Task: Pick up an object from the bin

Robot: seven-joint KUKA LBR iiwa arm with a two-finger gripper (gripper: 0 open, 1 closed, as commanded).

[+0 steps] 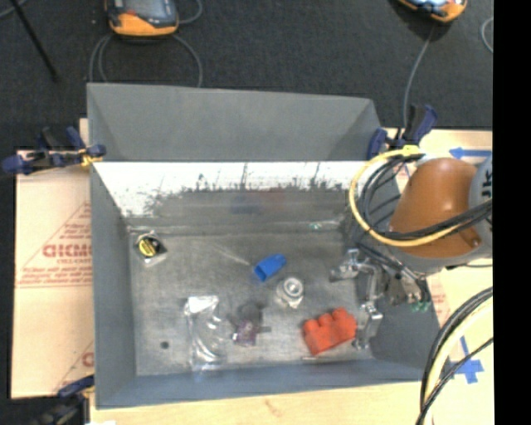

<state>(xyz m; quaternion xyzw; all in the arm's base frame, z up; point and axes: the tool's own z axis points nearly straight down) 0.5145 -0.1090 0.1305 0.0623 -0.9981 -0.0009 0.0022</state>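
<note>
1. Where the arm entered from the right of the camera view, we saw its orange wrist cover (436, 207) sitting high over the bin's right end. Loops of yellow and black cable (362, 217) ringed the cover.
2. Below the cover, the metal gripper (365, 307) hung down into the bin's near right corner. Its lower end was just beside the right edge of a red studded toy block (328, 334). We could not make out whether the two touched.
3. We could not tell whether the gripper was apart or together. The red block lay flat on the bin floor against the near wall.
4. We counted six things, one of each kind:
   - the red block;
   - one blue plastic piece (269, 267) near the middle of the floor;
   - one small pale round cap (291, 290) between the blue piece and the block;
   - one dark grey-purple thing (249, 325) left of the block, its kind unclear to us;
   - one crumpled clear plastic piece (203, 325) further left;
   - one small round yellow-and-black item (149, 246), well apart in the far left corner.
5. The grey metal bin (108, 274) had a scuffed floor, and its pale far wall carried dark scratch marks along the upper edge.
6. Dark carpet (249, 41) lay beyond the bin, and an orange-and-dark device (141, 17) with a thin cable sat on it at the view's top edge.
</note>
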